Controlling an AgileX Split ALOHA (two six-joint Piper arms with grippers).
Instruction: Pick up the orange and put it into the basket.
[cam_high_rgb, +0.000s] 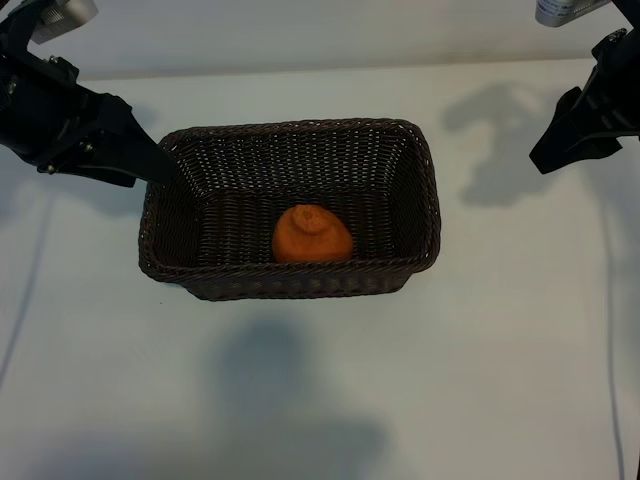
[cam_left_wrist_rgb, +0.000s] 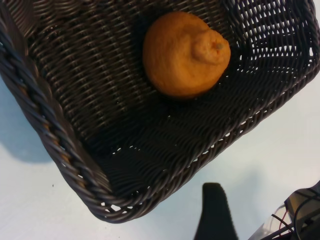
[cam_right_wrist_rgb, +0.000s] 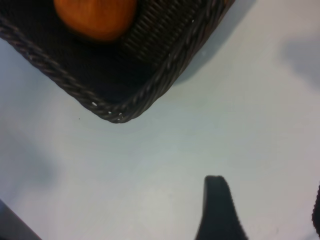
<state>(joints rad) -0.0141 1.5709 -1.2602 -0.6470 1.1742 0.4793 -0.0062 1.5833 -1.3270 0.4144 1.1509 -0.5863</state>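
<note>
Orange (cam_high_rgb: 312, 235): lying inside the basket (cam_high_rgb: 425, 190), on its woven floor, toward the near wall, knob end facing up. Basket: sitting at mid-counter (cam_high_rgb: 500, 350). Left tool (cam_high_rgb: 150, 160): hovering over the basket's far-left corner, fingers spread, gripping nothing. Right tool (cam_high_rgb: 560, 150): hanging over bare counter to the far right, well apart from the basket, fingers spread, carrying nothing.
</note>
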